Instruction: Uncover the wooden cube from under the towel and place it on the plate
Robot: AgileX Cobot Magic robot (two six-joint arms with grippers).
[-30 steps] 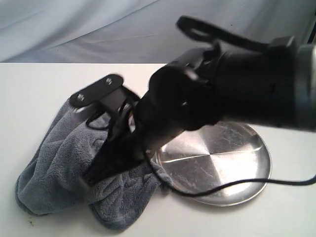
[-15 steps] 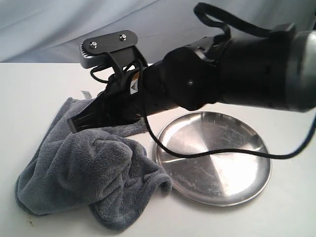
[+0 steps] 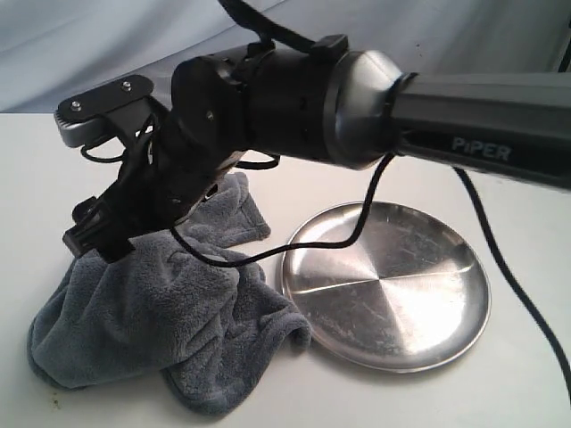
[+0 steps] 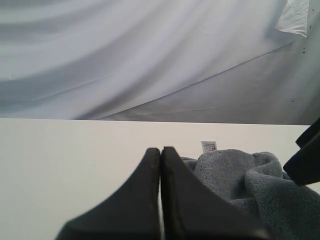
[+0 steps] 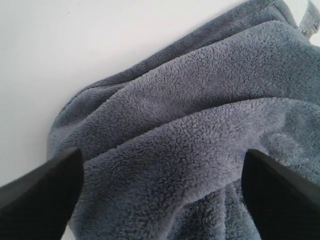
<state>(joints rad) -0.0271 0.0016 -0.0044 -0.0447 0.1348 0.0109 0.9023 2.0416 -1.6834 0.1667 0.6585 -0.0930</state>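
The dark grey towel (image 3: 169, 330) lies bunched on the white table, left of the shiny steel plate (image 3: 393, 285). Nothing of the wooden cube shows in any view. My right gripper (image 3: 89, 236) reaches across from the right and hovers at the towel's upper left part. In the right wrist view it (image 5: 161, 157) is open wide, with folds of the towel (image 5: 190, 130) lying below and between its fingers. My left gripper (image 4: 160, 149) is shut on nothing, well above the table, with the towel (image 4: 240, 175) and its white tag (image 4: 208, 145) just beyond it.
The right arm's thick black body spans the scene above the plate, and its black cable (image 3: 357, 227) hangs over the plate's left rim. A draped grey cloth backdrop (image 3: 107, 45) closes off the far side of the table.
The right gripper has moved from the middle of the towel and swung left to the towel's upper left part. The towel now shows bunched, with a flap lying toward the plate.
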